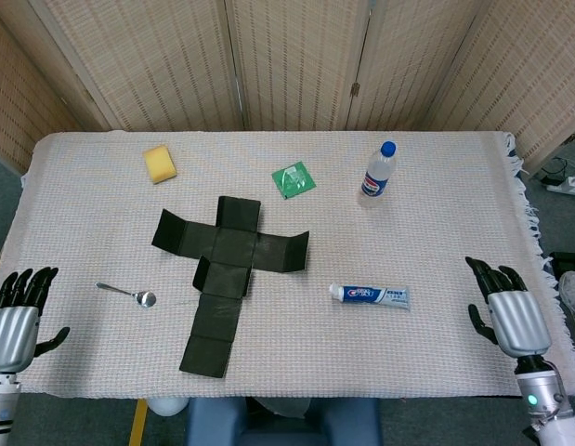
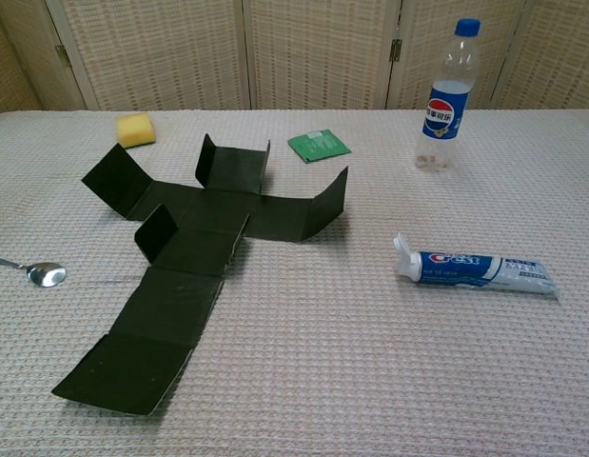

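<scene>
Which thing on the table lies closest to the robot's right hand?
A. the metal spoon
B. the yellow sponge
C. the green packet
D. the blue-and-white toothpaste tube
D. In the head view the right hand hovers open at the table's near right edge, and the blue-and-white toothpaste tube lies just to its left, nearer than anything else there.
</scene>
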### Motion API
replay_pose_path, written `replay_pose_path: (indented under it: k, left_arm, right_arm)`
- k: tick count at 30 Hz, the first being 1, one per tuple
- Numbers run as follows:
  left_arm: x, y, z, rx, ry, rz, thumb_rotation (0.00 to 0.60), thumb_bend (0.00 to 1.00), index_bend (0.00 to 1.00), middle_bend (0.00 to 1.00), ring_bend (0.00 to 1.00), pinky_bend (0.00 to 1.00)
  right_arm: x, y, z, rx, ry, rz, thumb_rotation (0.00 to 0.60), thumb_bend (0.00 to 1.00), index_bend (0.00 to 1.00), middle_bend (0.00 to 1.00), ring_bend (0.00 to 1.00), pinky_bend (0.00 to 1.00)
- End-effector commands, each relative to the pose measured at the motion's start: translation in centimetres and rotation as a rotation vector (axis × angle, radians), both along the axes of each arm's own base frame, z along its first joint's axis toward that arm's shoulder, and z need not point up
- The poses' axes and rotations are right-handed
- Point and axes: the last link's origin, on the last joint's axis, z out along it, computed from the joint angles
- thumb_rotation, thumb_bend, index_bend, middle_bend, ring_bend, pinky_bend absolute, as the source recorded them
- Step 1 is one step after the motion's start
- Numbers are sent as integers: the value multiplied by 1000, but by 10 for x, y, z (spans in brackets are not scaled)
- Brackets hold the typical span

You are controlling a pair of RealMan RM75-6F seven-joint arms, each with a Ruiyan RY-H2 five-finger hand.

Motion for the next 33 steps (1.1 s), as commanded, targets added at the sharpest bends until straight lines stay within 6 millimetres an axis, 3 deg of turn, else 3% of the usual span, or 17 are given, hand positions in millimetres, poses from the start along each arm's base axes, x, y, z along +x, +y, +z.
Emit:
replay_pose_path:
  k: [1,6,14,19,33]
  left_arm:
    - [0,-1,0,1,-2,-1,600,245,65,117,60,0]
    - [-1,-4,2,1,-4,0,600,244,67,117,60,0]
    - [-3,-8,4,4,-8,10,600,244,66,117,60,0]
    - [-5,-10,4,1,-7,19,600,244,65,117,60,0]
    - [-6,-10,3,-5,-7,33,600,245,64,117,60,0]
  right_arm:
    - [21,-18,-21,103,-27,13,600,448,14,128,185,151]
    - [45,-39,-50,234,-47,40,600,440,0,28,74,148]
    - [66,-67,-95,354,-30,65,600,435,0,80,110,158]
    - [70,-78,-116,387,-26,64,600,429,33,186,212,225]
    - [61,-92,-151,428,40,60,600,429,163,268,301,286]
